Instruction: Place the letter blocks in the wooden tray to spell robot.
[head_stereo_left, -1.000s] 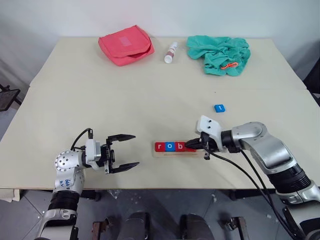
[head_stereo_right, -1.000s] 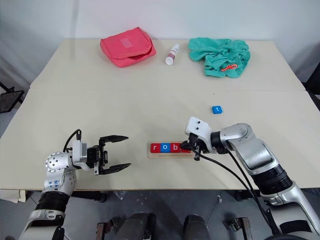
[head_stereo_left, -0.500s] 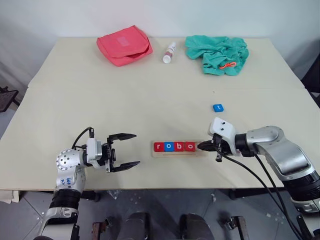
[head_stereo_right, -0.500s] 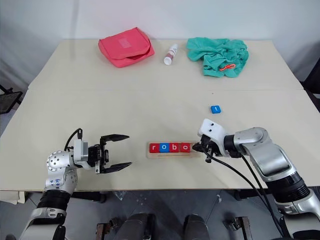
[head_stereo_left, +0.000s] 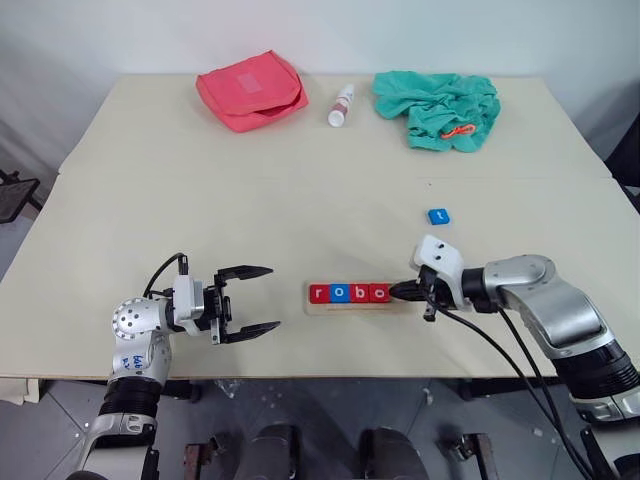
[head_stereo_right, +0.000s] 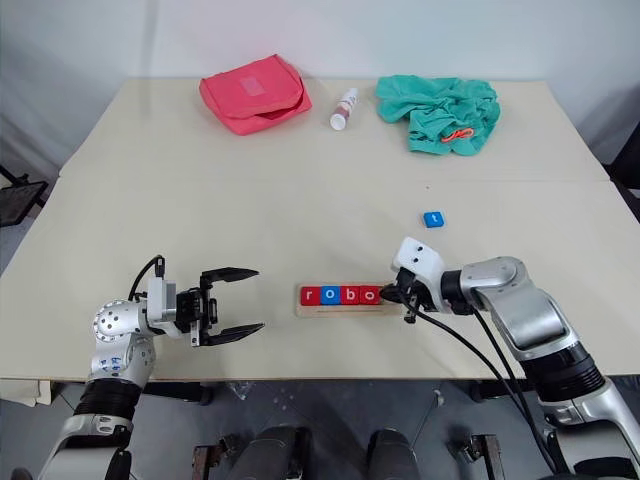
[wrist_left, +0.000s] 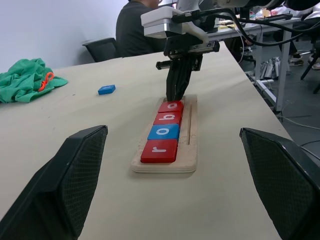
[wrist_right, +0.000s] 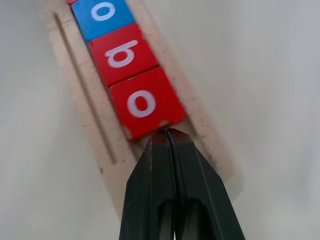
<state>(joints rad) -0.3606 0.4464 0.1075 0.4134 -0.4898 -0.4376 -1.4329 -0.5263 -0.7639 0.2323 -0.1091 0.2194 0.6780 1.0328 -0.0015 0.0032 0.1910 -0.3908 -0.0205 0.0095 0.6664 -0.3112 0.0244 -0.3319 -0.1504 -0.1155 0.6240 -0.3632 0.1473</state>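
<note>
Wooden tray (head_stereo_left: 358, 303) holds 4 letter blocks (head_stereo_left: 349, 293) reading "robo"; right claw (head_stereo_left: 392, 292), pressed together, touches the last one. Left claw (head_stereo_left: 258, 299) is spread, beside the tray. Blue "t" block (head_stereo_left: 437, 216) lies beyond the tray on the worktop (head_stereo_left: 300, 190).

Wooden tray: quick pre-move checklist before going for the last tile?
1. Four tiles r, o, b, o seated in the wooden tray: ok.
2. Slot for the last letter at the tray's right end bare: ok, though the right tool has its tip over it.
3. Right tool empty: ok, fingers shut, holding nothing, tips at the edge of the second o tile.
4. Blue t tile lying apart on the table, unobstructed: ok.
5. Left tool open and away from the tray: ok.
6. Whether the right fingertips touch the o tile: yes.
</note>
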